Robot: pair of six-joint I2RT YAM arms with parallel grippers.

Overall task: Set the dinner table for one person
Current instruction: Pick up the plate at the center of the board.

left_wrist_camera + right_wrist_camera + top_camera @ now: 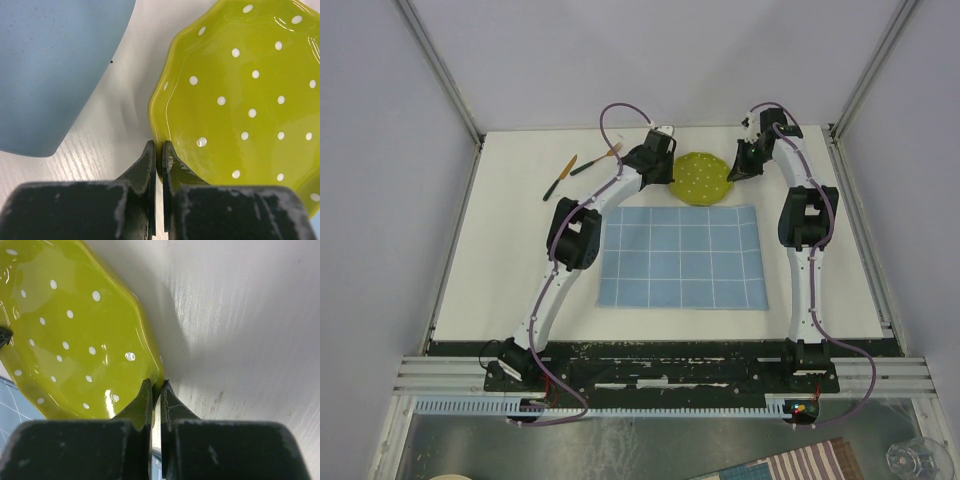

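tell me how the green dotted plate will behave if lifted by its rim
The green plate looks glazed and glossy, so its scalloped rim may slip in the left gripper and right gripper pinching it. It looks rigid, likely ceramic, so it would probably chip if dropped. Being shallow, it should not roll.

I count: 1 dinner table (pixel 520 260), 1 green dotted plate (pixel 704 178), 1 lt-blue grid cloth (pixel 682 257), 2 cutlery pcs, i.e. left pc (pixel 560 177) & right pc (pixel 597 161), 1 clear glass (pixel 910 458), plus my 2 grippers: left gripper (pixel 156 150), right gripper (pixel 155 387).
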